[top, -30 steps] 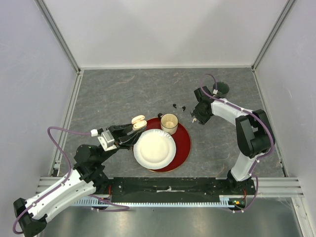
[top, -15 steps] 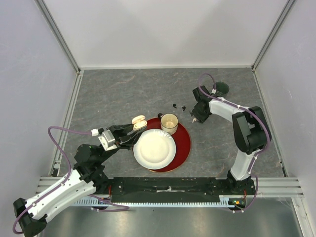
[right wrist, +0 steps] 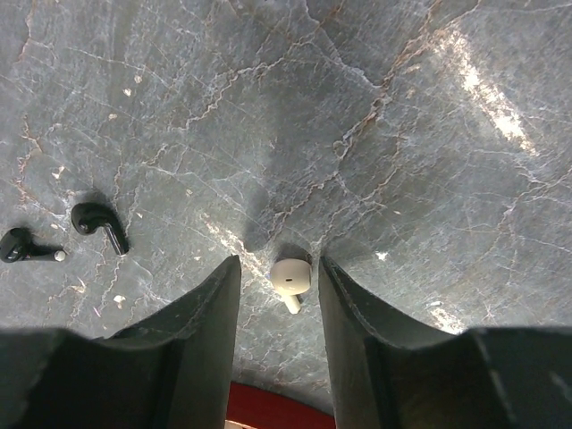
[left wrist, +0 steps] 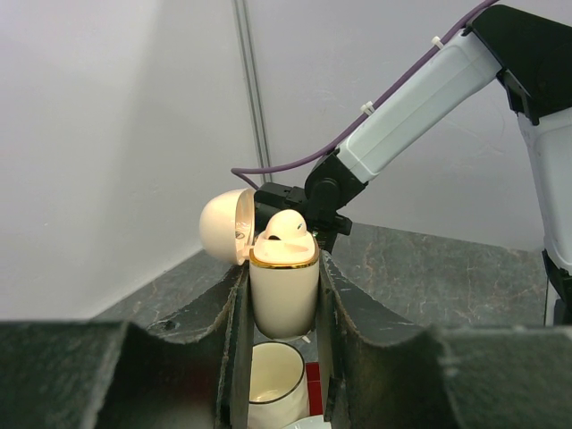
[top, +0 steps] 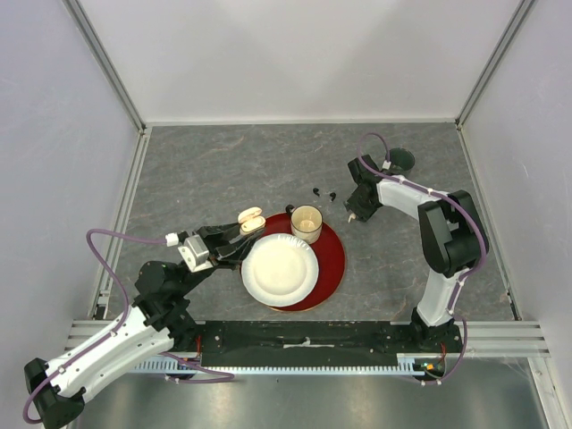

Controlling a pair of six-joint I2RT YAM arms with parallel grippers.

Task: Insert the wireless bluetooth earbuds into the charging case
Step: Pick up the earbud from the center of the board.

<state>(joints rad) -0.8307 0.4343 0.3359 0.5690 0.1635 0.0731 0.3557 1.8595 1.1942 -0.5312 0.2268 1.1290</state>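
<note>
You can see that the left gripper [left wrist: 282, 268] is pinching the charging case [left wrist: 284, 290] between its two fingers and holds it upright, just beside the far-left edge of the red tray [top: 332, 255]. The lid [left wrist: 223, 225] of the case is swung open to the left, and one white earbud [left wrist: 286, 225] sits in the top opening. Below the case, in the left wrist view, you see the mug [left wrist: 268, 380], which stands on the tray behind the white paper plate [top: 280, 268]. The right gripper [right wrist: 279, 266] points down at the grey table [top: 223, 170], to the right of the cup. Its claw is spread, and a second white earbud [right wrist: 290, 275] lies on the table between the two fingers, with a little bare table on each side of it, so nothing is gripped there. The two black earbuds [right wrist: 98, 223] lie on the table to the left of this gripper, near each other but apart, and well apart from the case.
</note>
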